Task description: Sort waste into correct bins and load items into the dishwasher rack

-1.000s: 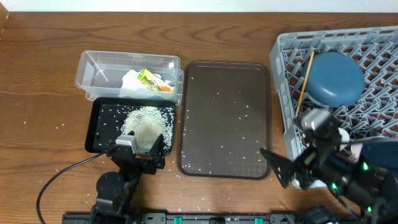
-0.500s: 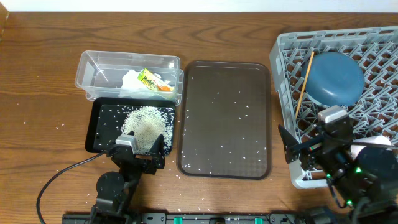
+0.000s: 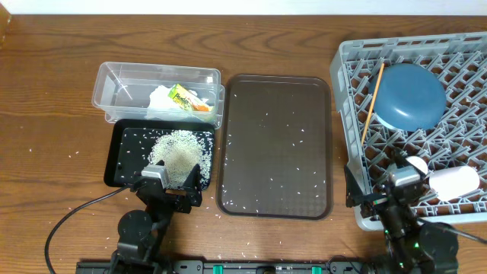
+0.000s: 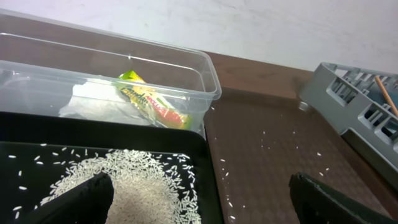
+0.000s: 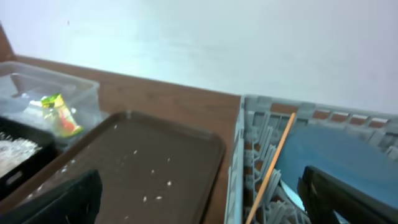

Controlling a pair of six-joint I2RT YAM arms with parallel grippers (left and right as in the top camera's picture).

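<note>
My left gripper (image 4: 198,199) hangs low over the near end of the black tray (image 3: 120,156), its two fingers (image 4: 81,196) spread wide with nothing between them. The tray holds a heap of rice (image 3: 179,152) with stray grains around it. Just behind it stands the clear tub (image 3: 114,80), touching or nearly touching the tray's far edge; in it lie the crumpled tissue (image 3: 160,99) and the yellow-green wrapper (image 3: 183,97), the wrapper resting on the tissue. My right gripper (image 5: 199,202) is also wide open and empty, sitting over the near edge of the grey rack (image 3: 351,68), toward its left side. That brown tray lies flat in the middle of the table (image 3: 46,68), dotted with loose grains, and more grains are scattered on the wood around the black tray. In the rack the blue bowl (image 3: 411,95) rests toward the far side, with the chopsticks (image 3: 372,97) slanting just to its left. Nearer to me in the rack lies a white dish (image 3: 455,181) on its side; whether it is a cup or a bowl I cannot tell.
</note>
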